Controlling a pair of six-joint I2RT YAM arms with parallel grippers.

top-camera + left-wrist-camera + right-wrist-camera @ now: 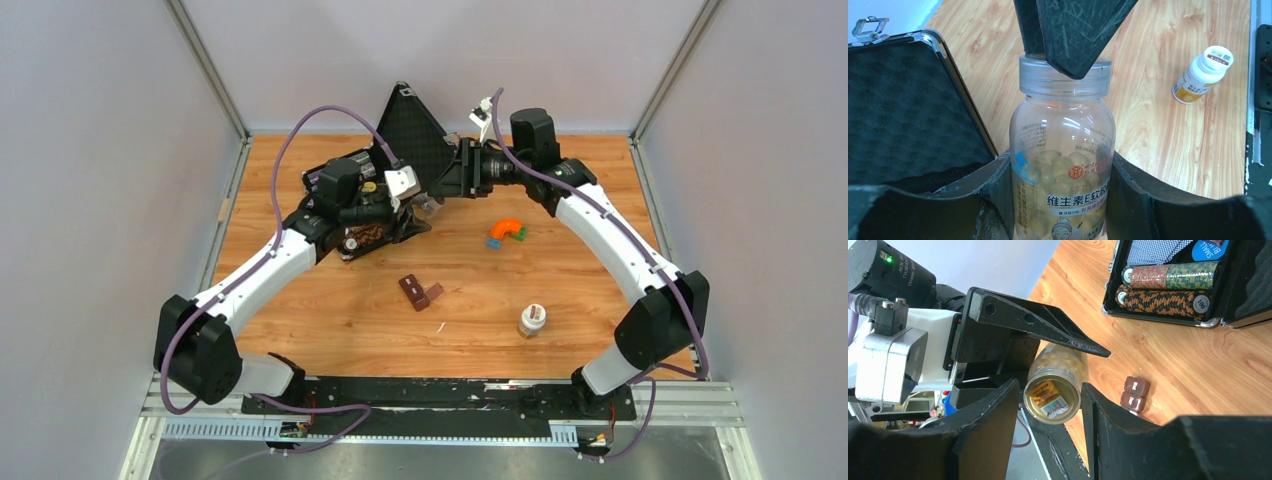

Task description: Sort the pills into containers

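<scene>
From above, the left arm and right arm meet at the far side of the desk, just beside an open black case. The containers, a brown strip, lie mid-desk, well apart from both arms. A small white-capped bottle stands nearer the bases, and an orange, green and blue piece lies to the right. What the arms carry is too small to make out here.

The left wrist view settles it: the left hand is clamped on the body of a clear pill bottle full of pale softgels, and a finger of the other arm lies against its cap, which is on.

The right wrist view looks down the bottle's length. The right hand flanks the cap end closely, but I cannot tell whether it grips yet. This view shows poker chips in the case and the containers' lids, which look closed but for one.

My reading: sorting has barely begun. The bottle needs opening, then the closed lids, then pills placed
</scene>
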